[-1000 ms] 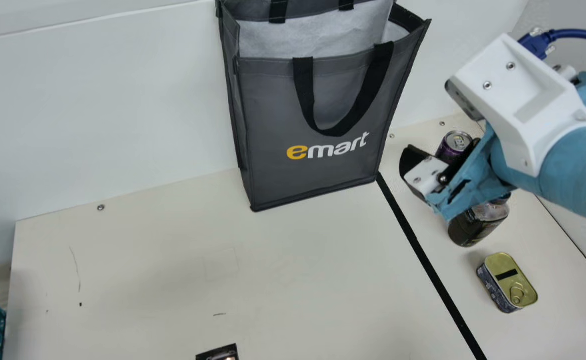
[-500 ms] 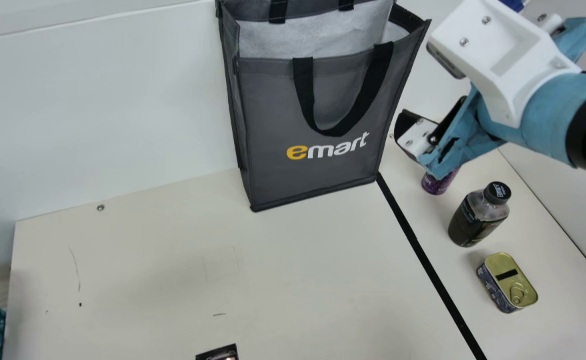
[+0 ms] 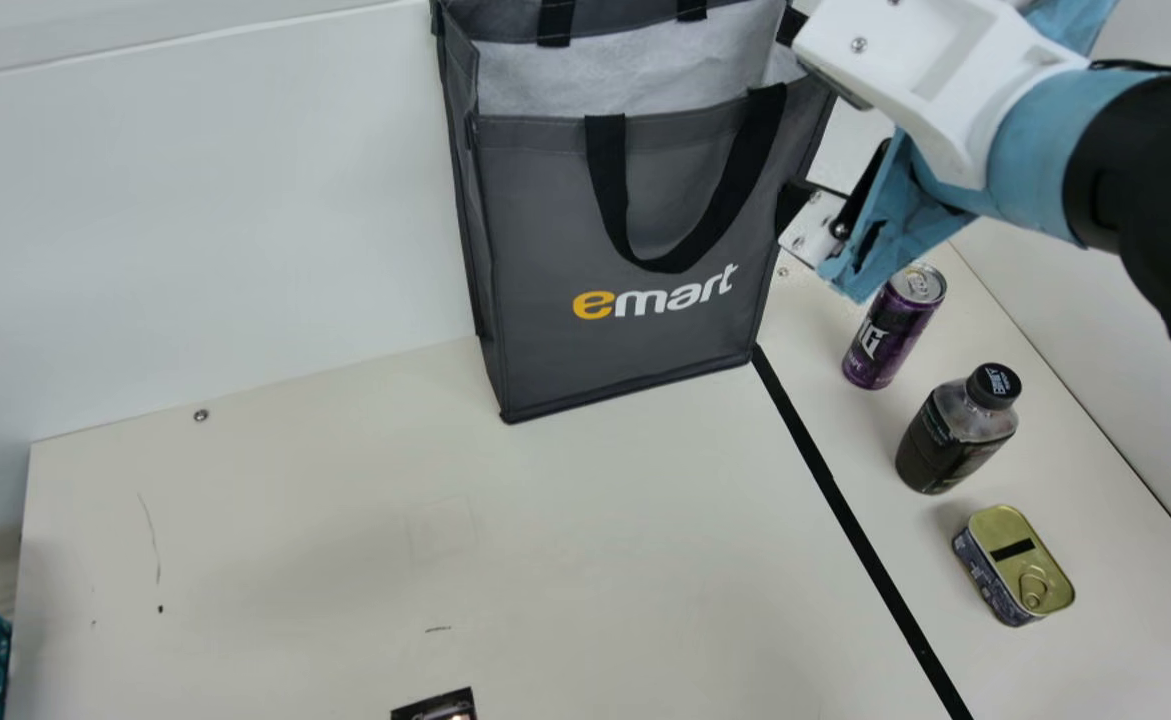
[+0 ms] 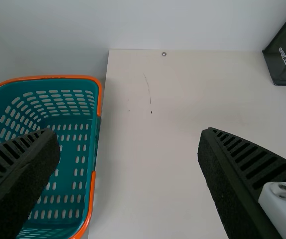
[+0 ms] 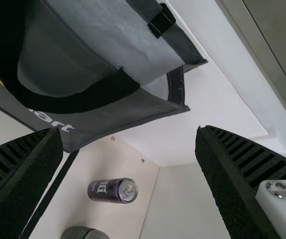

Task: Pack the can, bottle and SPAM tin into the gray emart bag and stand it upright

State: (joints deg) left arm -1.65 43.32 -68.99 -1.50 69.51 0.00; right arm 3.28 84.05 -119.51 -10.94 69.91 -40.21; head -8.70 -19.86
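Nearest us, our left gripper's [image 4: 128,135] fingers are spread wide. On the cream table [image 3: 295,540] sits the SPAM tin [image 3: 1013,570]; beyond it stand the black-capped bottle [image 3: 953,435], then the purple can [image 3: 890,335]. Our right gripper [image 3: 803,218], released, hangs by the upright gray emart bag [image 3: 545,220].

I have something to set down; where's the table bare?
Bare: the cream table between the gray fabric bag, teal plastic basket, black tape line and small dark item. Crowded: across the tape, by the purple can, black-capped bottle and gold-lidded tin.
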